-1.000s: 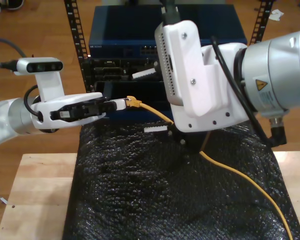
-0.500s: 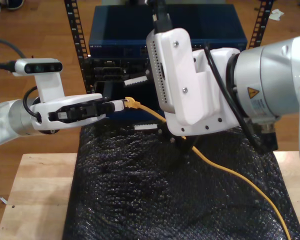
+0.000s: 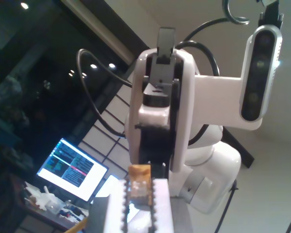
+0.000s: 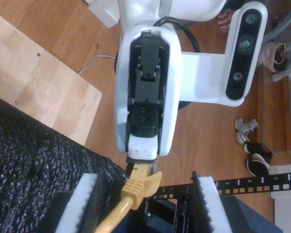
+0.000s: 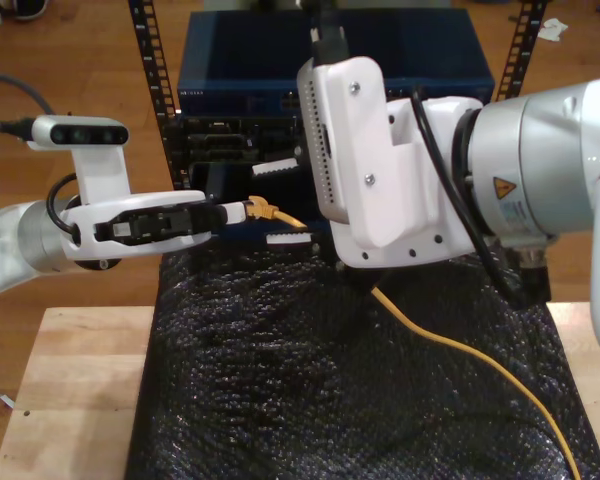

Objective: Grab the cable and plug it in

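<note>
Nearest in the exterior view, a pale wooden table (image 5: 75, 400) carries a crinkled black bubble-wrap sheet (image 5: 280, 400). Over that sheet runs the cable (image 5: 460, 350) — long, thin, yellow-orange. It rises from the exterior view's lower right edge, lies in a shallow curve on the wrap and passes under the bulky white body of my second gripper (image 5: 283, 203).

Beyond that body the cable comes out again in mid-air, ending in a ribbed boot of the same yellow-orange, thicker than the cord. In the second wrist view (image 4: 136, 187) the boot is stepped and glossy. The plug tip sits inside the jaws of my first gripper (image 5: 235, 212), which reaches in from the exterior view's left and is clamped on that end. In the first wrist view the held piece (image 3: 138, 187) looks amber between the toothed white pads, too dim to tell more.

My second gripper is about half open — its white ridged fingers (image 4: 80, 206) stand either side of the cord, just behind the boot, and touch nothing.

Farther back stands a black perforated equipment rack (image 5: 150, 60) holding a dark blue metal network unit (image 5: 240, 60), on a wood-plank floor (image 5: 70, 60).
</note>
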Motion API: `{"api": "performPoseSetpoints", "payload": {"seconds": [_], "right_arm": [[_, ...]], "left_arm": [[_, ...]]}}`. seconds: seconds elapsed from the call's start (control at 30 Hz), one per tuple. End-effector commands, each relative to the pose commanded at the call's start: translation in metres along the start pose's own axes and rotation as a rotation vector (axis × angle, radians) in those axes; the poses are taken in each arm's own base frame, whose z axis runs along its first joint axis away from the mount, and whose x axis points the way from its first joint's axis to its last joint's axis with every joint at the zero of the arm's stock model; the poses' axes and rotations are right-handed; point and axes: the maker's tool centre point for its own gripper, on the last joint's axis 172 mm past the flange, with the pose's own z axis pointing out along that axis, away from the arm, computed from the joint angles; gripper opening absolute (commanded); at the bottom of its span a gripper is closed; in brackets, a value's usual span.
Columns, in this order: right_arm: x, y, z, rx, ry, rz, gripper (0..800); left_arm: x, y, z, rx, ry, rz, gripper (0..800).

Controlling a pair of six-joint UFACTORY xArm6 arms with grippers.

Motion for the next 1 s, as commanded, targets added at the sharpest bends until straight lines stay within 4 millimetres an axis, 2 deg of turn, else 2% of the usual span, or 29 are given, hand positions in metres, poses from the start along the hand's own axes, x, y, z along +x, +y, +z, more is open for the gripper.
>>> {"api": "performPoseSetpoints", "payload": {"seconds": [0.37,0.57,1.0], "right_arm": [[-0.0001,0.0004,-0.0001,-0.001,0.000,0.000,360],[0.0009,-0.0008,0.0007,0.001,0.002,0.003,288],[0.0029,-0.0046,0.0029,0.010,0.007,0.001,264]], "left_arm": [[-0.0025,0.0016,0.0008,-0.012,0.005,-0.046,31],[-0.0026,0.0017,0.0006,-0.014,0.006,-0.052,31],[-0.0034,0.0047,-0.0008,-0.039,0.016,-0.099,36]]}}
